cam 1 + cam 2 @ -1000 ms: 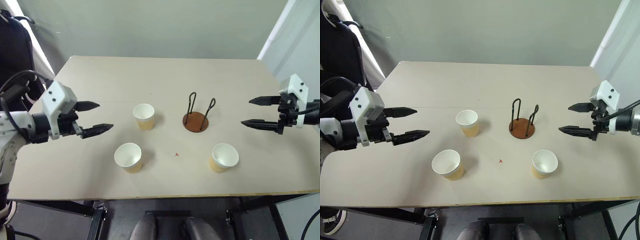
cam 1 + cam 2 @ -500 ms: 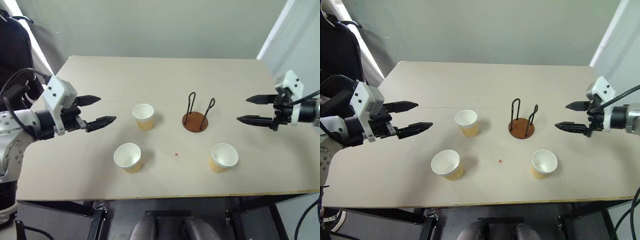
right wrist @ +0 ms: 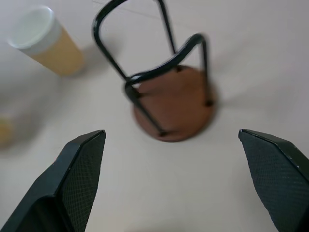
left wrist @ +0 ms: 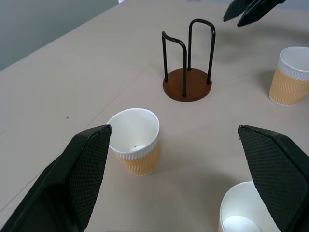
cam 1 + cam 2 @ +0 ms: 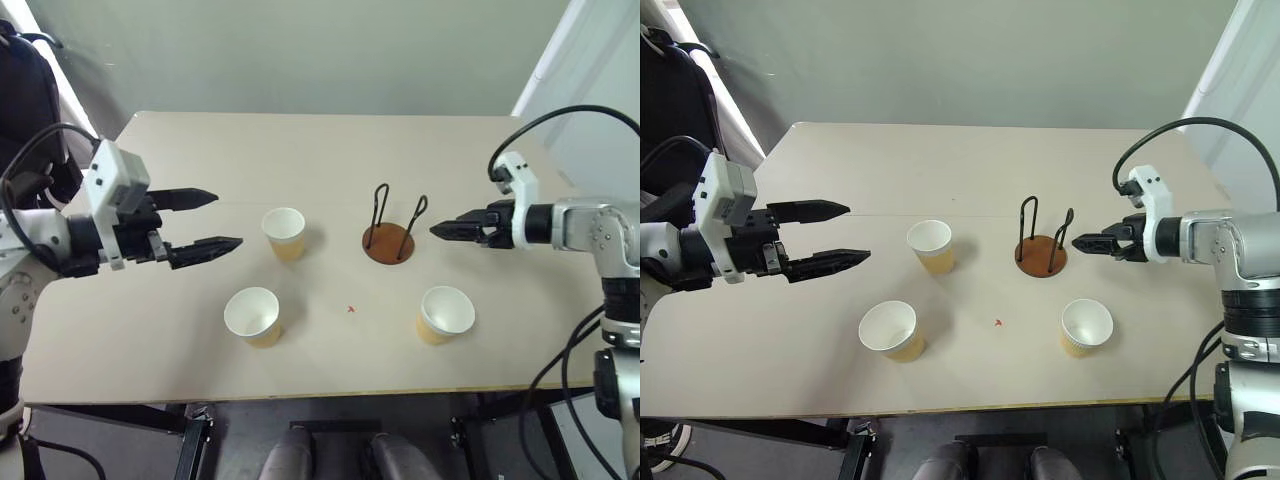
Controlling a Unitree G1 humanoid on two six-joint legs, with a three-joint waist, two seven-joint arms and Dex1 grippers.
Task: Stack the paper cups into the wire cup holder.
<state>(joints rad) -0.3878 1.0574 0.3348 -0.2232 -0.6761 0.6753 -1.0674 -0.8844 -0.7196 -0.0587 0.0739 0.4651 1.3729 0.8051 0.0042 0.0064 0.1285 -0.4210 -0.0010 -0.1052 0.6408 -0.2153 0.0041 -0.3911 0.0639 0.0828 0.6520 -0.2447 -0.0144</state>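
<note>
Three tan paper cups with white rims stand upright on the beige table: one at the centre left (image 5: 284,232), one nearer the front left (image 5: 252,314) and one at the front right (image 5: 444,312). The wire cup holder (image 5: 389,243), a reddish-brown disc with two black wire loops, stands empty between them. My left gripper (image 5: 228,218) hovers open to the left of the centre-left cup (image 4: 135,140), pointing at it. My right gripper (image 5: 435,230) is open just right of the holder (image 3: 174,104), pointing at it, holding nothing.
A tiny red mark (image 5: 350,308) lies on the table in front of the holder. The table's front edge (image 5: 320,392) runs below the two near cups. A dark bag (image 5: 28,100) sits beyond the left corner. A black cable (image 5: 560,115) loops over my right arm.
My right gripper has swung left to the holder and turned so its fingers overlap in my eye views. My left gripper has edged slightly right toward the cup.
</note>
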